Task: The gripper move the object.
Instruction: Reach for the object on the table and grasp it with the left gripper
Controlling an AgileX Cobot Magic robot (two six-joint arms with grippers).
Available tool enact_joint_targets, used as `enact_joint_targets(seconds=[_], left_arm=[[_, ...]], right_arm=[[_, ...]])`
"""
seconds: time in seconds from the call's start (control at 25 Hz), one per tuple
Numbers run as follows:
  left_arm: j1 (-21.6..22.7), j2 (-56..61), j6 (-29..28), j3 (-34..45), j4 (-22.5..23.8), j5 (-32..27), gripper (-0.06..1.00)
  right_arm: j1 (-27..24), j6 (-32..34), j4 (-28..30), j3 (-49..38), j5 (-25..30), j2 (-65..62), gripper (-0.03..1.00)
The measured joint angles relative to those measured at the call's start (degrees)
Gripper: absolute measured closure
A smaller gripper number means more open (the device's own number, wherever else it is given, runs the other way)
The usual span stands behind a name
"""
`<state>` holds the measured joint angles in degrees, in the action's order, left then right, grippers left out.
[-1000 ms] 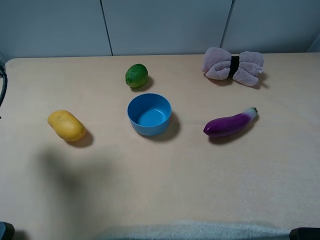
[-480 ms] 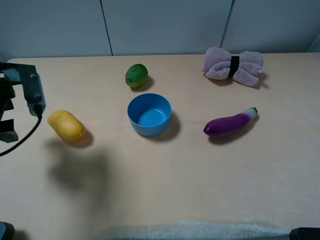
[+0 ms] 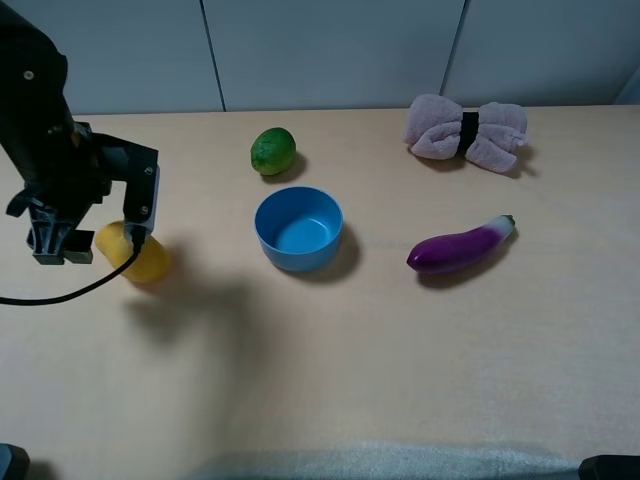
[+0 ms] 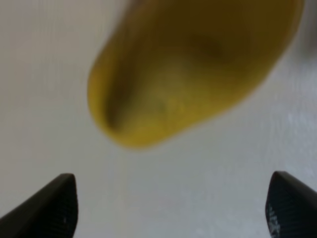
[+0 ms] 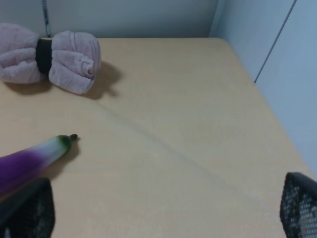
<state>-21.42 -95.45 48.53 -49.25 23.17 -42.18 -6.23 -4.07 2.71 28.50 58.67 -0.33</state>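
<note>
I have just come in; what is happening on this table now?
The left end effector hovers open over the yellow-orange object at the left side of the table, not gripping it yet. The right end effector is also open and holds nothing. The lime, blue bowl, eggplant and pink towel lie elsewhere.

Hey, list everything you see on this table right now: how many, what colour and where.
potato: one, yellow-orange, left side of the table, partly hidden by the left arm
lime: one, green, behind the bowl
bowl: one, blue, middle of the table
eggplant: one, purple, right of the bowl
towel: one, pink, rolled with a black band, far right
table: one, light tan, under everything
left pincer: one, black, open, just above the potato
right pincer: one, black, open, seen only in its wrist view
</note>
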Motion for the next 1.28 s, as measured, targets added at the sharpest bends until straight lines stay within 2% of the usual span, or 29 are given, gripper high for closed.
enact_joint_targets(seconds=[0.16, 0.56, 1.04, 1.28], left_arm=[[-1.28, -2.65, 2.47, -0.67, -1.62, 1.19, 0.11], [-1.28, -4.25, 10.86, -0.95, -8.62, 3.32, 0.12], [-1.28, -7.71, 13.24, -1.03, -9.08, 6.77, 0.12], [-1.28, -9.75, 16.73, -1.13, -9.14, 6.75, 0.12]], right_arm=[[0.00, 0.00, 0.00, 0.00, 0.00, 0.00, 0.27], [0.00, 0.00, 0.00, 0.00, 0.00, 0.00, 0.27], [0.00, 0.00, 0.00, 0.00, 0.00, 0.00, 0.27], [0.00, 0.00, 0.00, 0.00, 0.00, 0.00, 0.27]])
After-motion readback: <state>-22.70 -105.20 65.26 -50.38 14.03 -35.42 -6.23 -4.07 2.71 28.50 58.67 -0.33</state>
